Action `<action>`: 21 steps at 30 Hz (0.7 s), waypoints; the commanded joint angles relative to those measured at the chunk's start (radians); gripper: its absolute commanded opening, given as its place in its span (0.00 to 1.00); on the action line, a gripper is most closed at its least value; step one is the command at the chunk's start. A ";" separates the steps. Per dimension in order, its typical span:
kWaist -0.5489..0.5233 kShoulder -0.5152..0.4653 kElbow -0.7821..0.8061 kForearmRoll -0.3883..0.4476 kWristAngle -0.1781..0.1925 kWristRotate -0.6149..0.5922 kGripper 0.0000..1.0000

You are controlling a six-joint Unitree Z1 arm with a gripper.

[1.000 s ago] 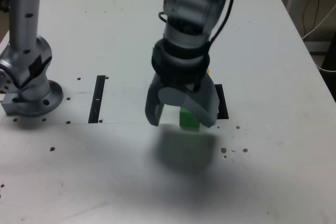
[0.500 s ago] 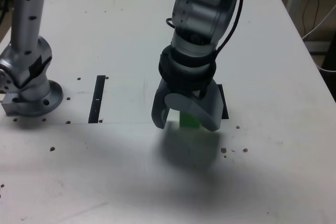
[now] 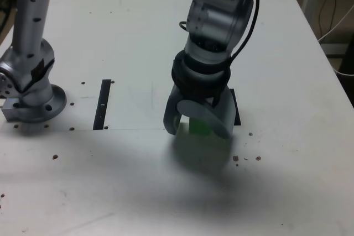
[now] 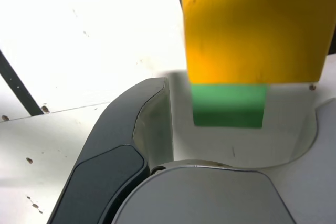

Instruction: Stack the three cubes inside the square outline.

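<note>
My gripper (image 3: pixel 197 130) points down at the table with its jaws apart, one on each side of the green cube (image 3: pixel 199 125). The wrist view shows a gap between the left finger (image 4: pixel 149 129) and the cubes. In that view the yellow cube (image 4: pixel 252 24) fills the upper right of the frame close to the camera, and the green cube (image 4: pixel 228 106) shows just beyond its edge, farther away. A black side of the square outline (image 3: pixel 236 109) shows beside the gripper on the exterior view's right. The red cube is hidden.
A narrow black strip (image 3: pixel 103 103) lies on the white table (image 3: pixel 127 26), to the exterior view's left of the gripper. A silver post on a round base (image 3: pixel 30 81) stands at the far left. Cables hang beyond the table's right edge (image 3: pixel 326 37).
The arm has shifted slightly toward the exterior view's right over the green cube. The jaws have drawn in a little.
</note>
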 commanded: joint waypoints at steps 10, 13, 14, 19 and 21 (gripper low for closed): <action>0.026 0.021 0.016 -0.020 0.023 0.018 0.82; 0.029 0.022 0.019 -0.020 0.026 0.021 0.81; 0.030 0.022 0.020 -0.020 0.027 0.022 0.80; 0.031 0.022 0.019 -0.019 0.032 0.026 0.72; 0.031 0.023 0.019 -0.019 0.032 0.026 0.69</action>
